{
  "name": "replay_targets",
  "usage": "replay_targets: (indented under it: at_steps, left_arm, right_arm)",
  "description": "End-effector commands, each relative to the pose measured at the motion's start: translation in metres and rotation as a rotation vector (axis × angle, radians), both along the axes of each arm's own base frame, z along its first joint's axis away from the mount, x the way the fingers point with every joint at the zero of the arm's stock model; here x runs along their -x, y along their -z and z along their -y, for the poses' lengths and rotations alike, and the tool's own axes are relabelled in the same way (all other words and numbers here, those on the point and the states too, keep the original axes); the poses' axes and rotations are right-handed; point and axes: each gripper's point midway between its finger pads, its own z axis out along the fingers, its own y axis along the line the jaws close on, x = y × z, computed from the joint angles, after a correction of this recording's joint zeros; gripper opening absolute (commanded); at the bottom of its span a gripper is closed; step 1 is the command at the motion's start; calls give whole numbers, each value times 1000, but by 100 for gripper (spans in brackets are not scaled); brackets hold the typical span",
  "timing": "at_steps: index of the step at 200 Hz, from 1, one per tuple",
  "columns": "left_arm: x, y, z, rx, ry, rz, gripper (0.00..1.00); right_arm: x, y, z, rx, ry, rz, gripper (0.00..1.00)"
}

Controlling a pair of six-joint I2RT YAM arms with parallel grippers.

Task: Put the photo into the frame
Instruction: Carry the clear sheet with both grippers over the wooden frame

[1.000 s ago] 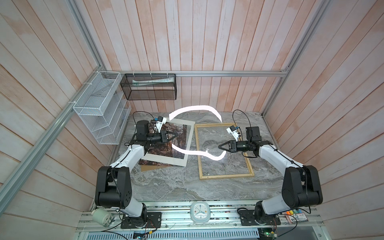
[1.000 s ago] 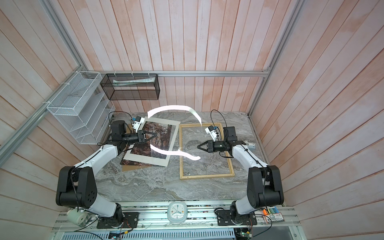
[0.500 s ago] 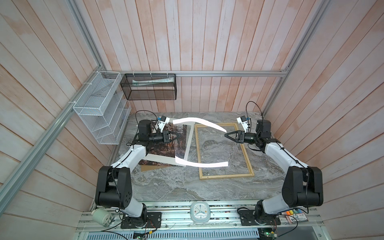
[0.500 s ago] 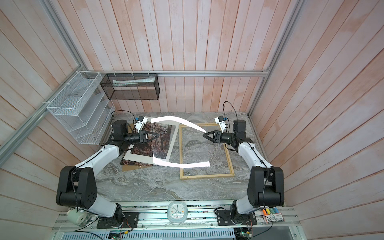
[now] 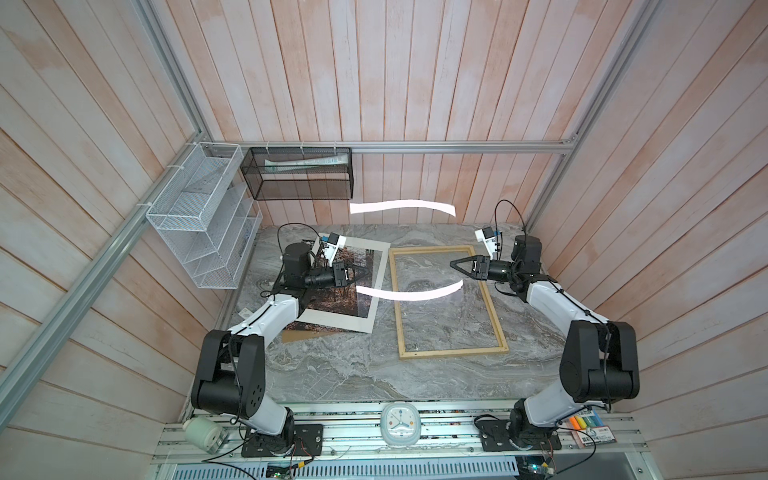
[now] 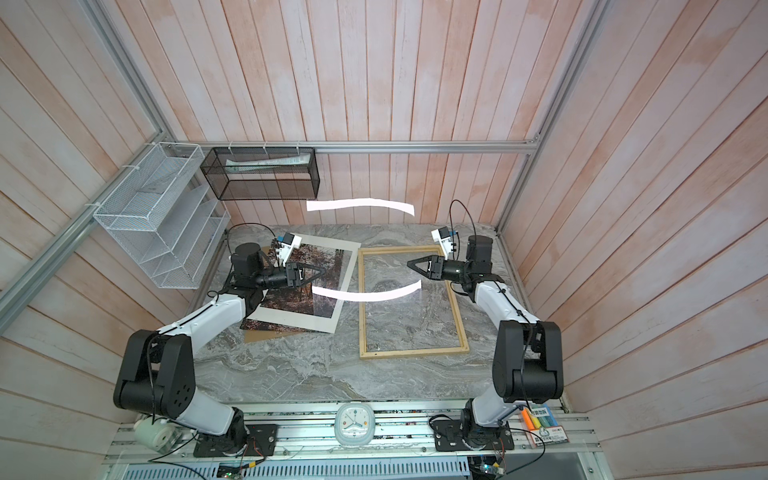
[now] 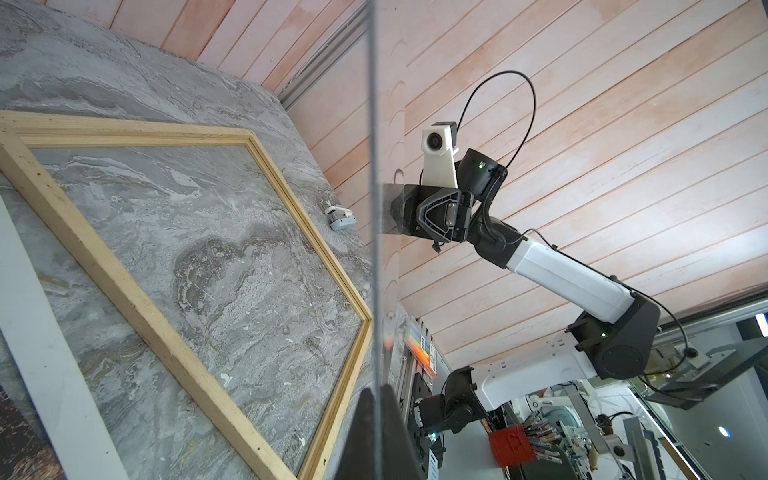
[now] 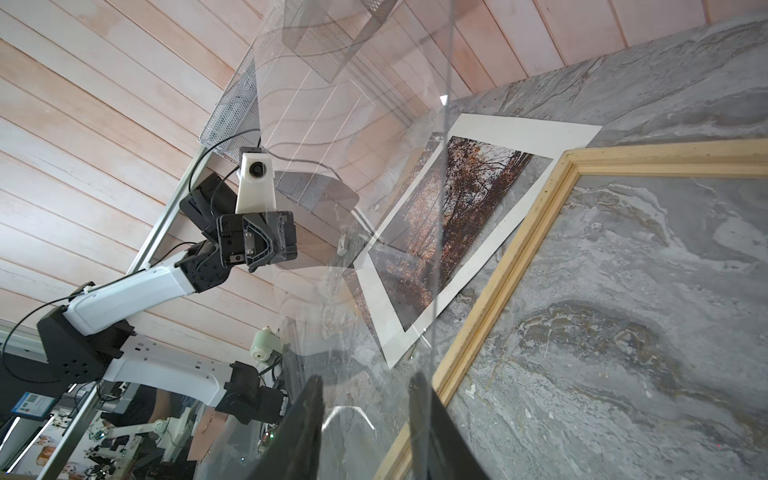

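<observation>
A clear flexible sheet (image 5: 409, 293) hangs upright on edge between both arms, over the frame's left side. My left gripper (image 5: 365, 272) (image 7: 376, 390) is shut on one end of it. At the other end is my right gripper (image 5: 453, 264) (image 8: 368, 378). Its jaws stand apart around the sheet's edge without pinching it. The photo (image 5: 332, 301) (image 8: 465, 199) lies flat at the left under a white mat (image 5: 376, 299). It shows through the mat's window. The pale wood frame (image 5: 446, 354) (image 7: 124, 291) lies flat on the marble table, to the right of the mat.
A brown backing board (image 5: 299, 334) sticks out from under the mat. A white wire rack (image 5: 199, 220) and a black mesh basket (image 5: 299, 174) hang at the back left. A small clock (image 5: 401, 424) sits on the front rail. A small white-grey object (image 7: 340, 216) lies near the right wall.
The clear sheet was strongly bent and now hangs flatter and higher. My right gripper rose from over the frame's middle toward the back, and its jaws came apart. The left gripper kept its hold.
</observation>
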Motion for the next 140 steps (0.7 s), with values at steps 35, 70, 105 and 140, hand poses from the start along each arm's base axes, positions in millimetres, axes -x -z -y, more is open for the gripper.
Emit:
replay_targets:
  at_steps: [35,70,105,140]
  left_arm:
    - [-7,10,21,30,-1,-6,0]
    - [-11,16,26,29,-1,-18,0]
    - [-16,19,26,21,-18,-13,0]
    - [-30,26,27,-2,-61,-33,20]
  right_arm:
    - [3,-13,-2,-25,-37,30,15]
    - [2,-10,6,-26,-7,-3,2]
    - [-2,-8,19,-48,36,-82,0]
    - [-3,-17,27,-52,68,-125,0]
